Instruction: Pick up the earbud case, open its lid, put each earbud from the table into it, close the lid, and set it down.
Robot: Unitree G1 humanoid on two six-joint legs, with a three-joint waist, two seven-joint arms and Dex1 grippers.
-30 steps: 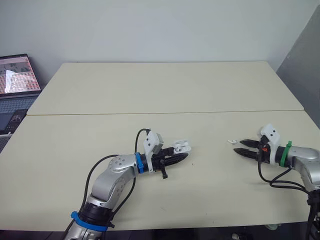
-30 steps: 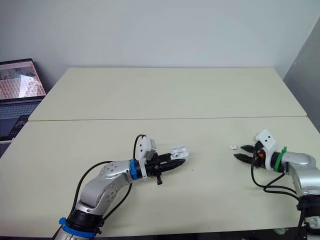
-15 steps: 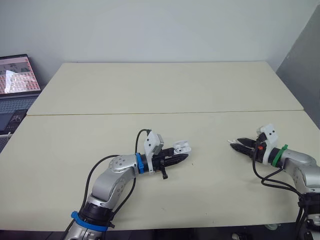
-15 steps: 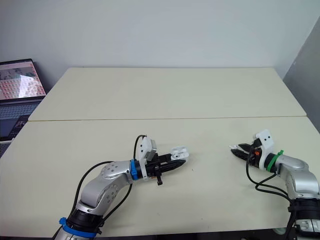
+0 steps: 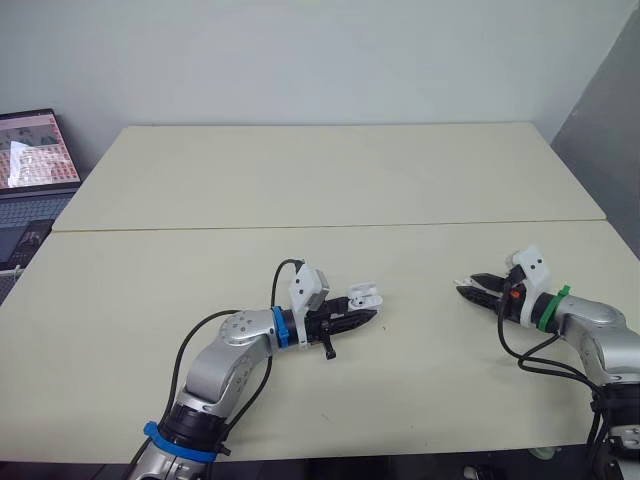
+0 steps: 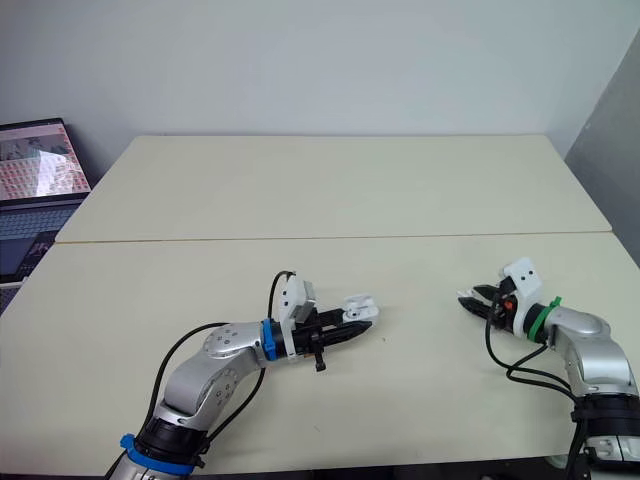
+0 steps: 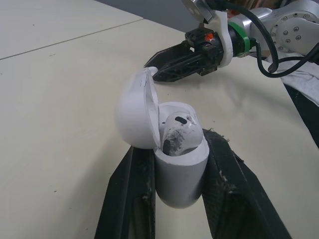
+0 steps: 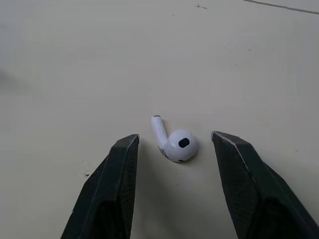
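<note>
- My left claw (image 5: 366, 316) sits just below the middle of the left eye frame. It is clamped on the lower body of the earbud case (image 7: 178, 172), one finger on each flank. I take that low grip as deliberate, since it leaves the mouth of the case free.
- The lid (image 7: 133, 117) is swung back on its hinge and stands open. The first earbud (image 7: 178, 132) is already seated inside, so I judge the loading half done.
- The case is held low over the table (image 5: 330, 180), with its opening turned toward the right arm. I cannot tell whether its base touches the surface.
- My right claw (image 6: 472, 303) is right of centre in the right eye frame, down at table level with its jaws spread wide.
- The loose earbud (image 8: 174, 142) lies flat on the table between those two fingers and touches neither. The claw is spread this wide so it can close around the bud.
- I read the step in hand as picking up this second bud. The bud is small, smooth and rounded, so a fast or off-centre squeeze could make it slip out sideways.
- The laptop (image 5: 35, 150) at the left edge of the frame is well apart from both arms.
</note>
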